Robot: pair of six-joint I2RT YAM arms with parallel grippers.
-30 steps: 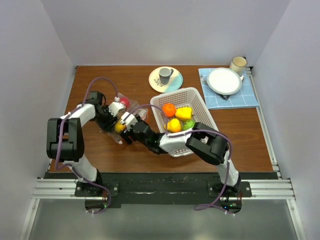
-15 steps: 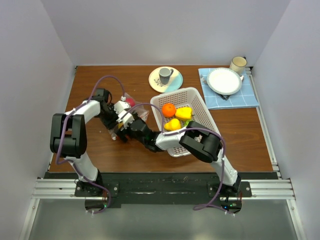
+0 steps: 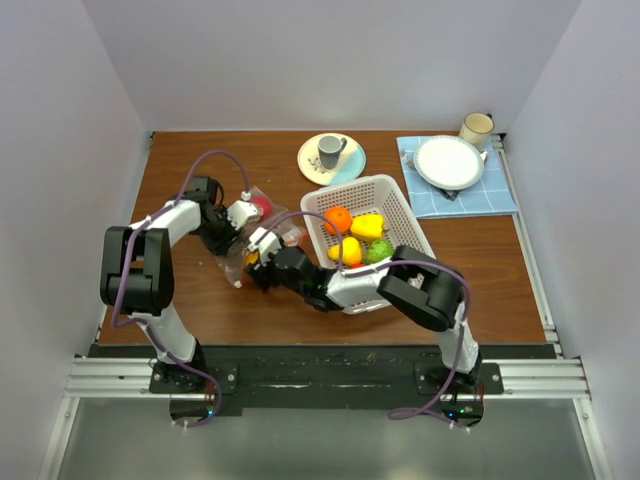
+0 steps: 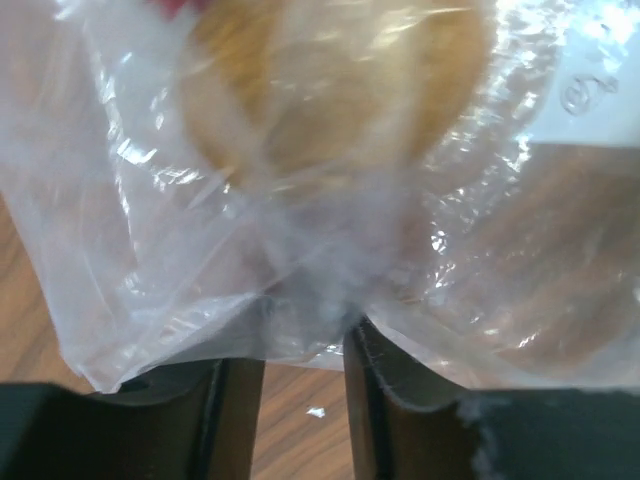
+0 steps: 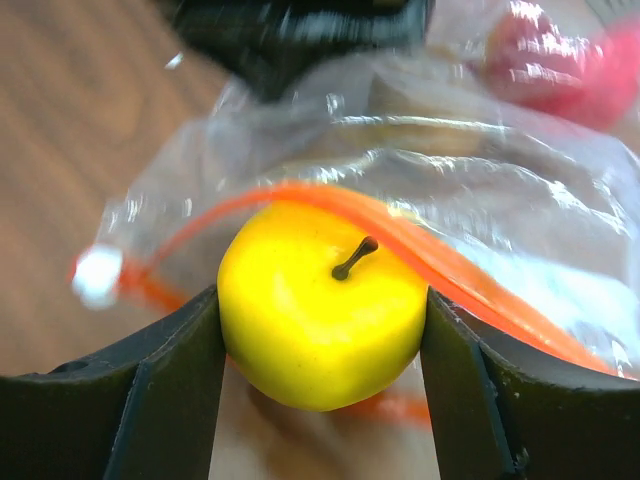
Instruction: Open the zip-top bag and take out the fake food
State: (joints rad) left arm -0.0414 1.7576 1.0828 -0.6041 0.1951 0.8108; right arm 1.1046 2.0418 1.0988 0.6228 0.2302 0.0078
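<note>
Right fingers now closed around yellow apple, left fingers drawn narrower, still apart at zip-top bag

I count one zip-top bag, one basket at its three o'clock with five fake food pieces (more sit bagged), two plates, two cups, one cloth.

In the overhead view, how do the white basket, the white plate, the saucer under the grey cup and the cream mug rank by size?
1. white basket
2. white plate and saucer: too alike to separate
3. cream mug
</note>
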